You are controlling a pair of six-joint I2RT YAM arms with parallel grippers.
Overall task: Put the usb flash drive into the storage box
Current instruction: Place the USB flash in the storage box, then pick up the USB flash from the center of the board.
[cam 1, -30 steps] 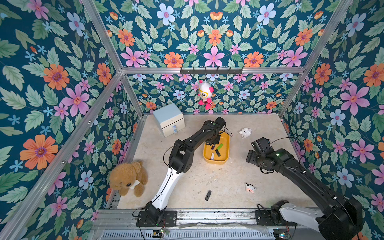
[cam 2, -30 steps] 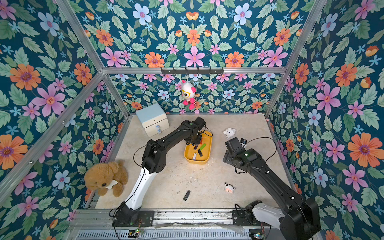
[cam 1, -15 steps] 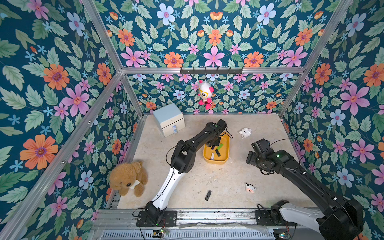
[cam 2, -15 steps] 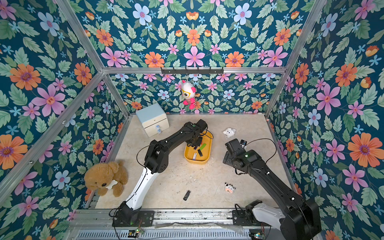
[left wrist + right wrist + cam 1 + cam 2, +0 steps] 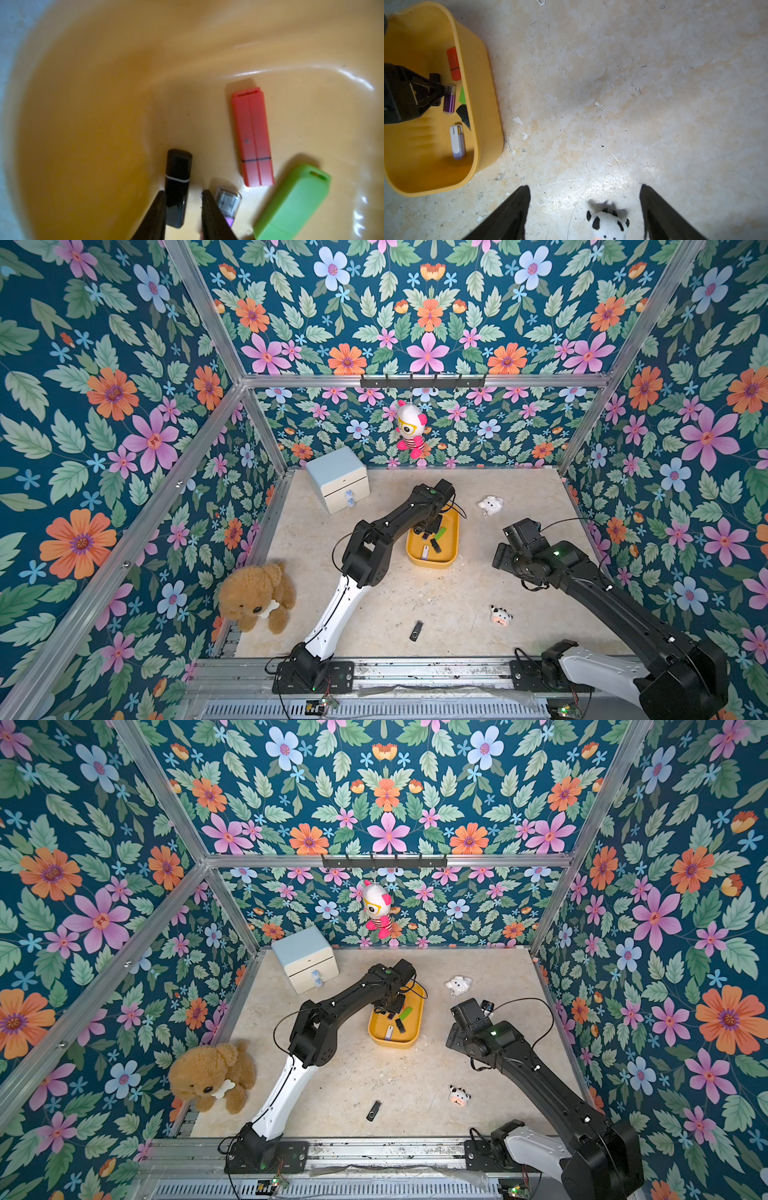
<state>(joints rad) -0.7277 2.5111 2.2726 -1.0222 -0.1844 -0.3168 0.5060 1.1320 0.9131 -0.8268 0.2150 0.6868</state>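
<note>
The storage box (image 5: 432, 563) is a shallow yellow tub with rounded corners, standing mid-table toward the far side. In the left wrist view we see a black flash drive (image 5: 178, 166) with a thin white band lying on the box floor between the fingers of the left gripper (image 5: 184, 192). The jaws stand narrowly parted, and a gap shows on one side of the drive.

That view also shows a red drive (image 5: 252, 135), a green drive (image 5: 295, 199) and a clear-capped purple drive (image 5: 228, 201). The right wrist view shows a white drive (image 5: 457, 141) at the near end of the box. In both top views the left arm hides the box's far left corner.

A loose black drive (image 5: 416, 630) lies on the table near the front edge. The right gripper (image 5: 584, 187) hangs wide open and empty above a cow toy (image 5: 607, 226). A teddy bear (image 5: 257, 597) sits near left, and a pale cabinet (image 5: 338, 479) far left.
</note>
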